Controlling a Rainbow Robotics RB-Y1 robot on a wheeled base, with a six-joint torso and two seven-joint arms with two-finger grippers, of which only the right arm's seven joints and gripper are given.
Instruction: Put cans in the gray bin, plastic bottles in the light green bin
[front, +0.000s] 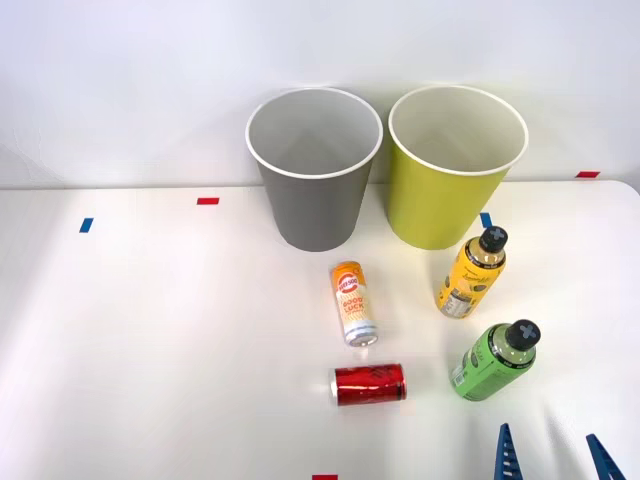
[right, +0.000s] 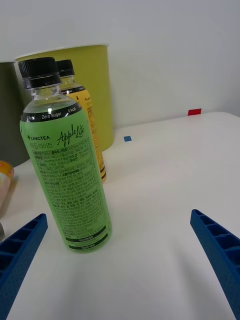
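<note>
Blue ribbed right gripper (front: 552, 455) hung wide open and empty at the table's (front: 150, 350) near edge, facing the green-labelled bottle (front: 493, 360), presumably for grasping.

Right gripper (front: 555, 455), fingers apart, sits near green-label bottle (front: 494, 361), seemingly upright.

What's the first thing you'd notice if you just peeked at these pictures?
Two big bins at the back of the white table: the gray bin on the left and the light green bin beside it. Nearer, the green-label bottle stands upright just ahead of the open right gripper.
</note>
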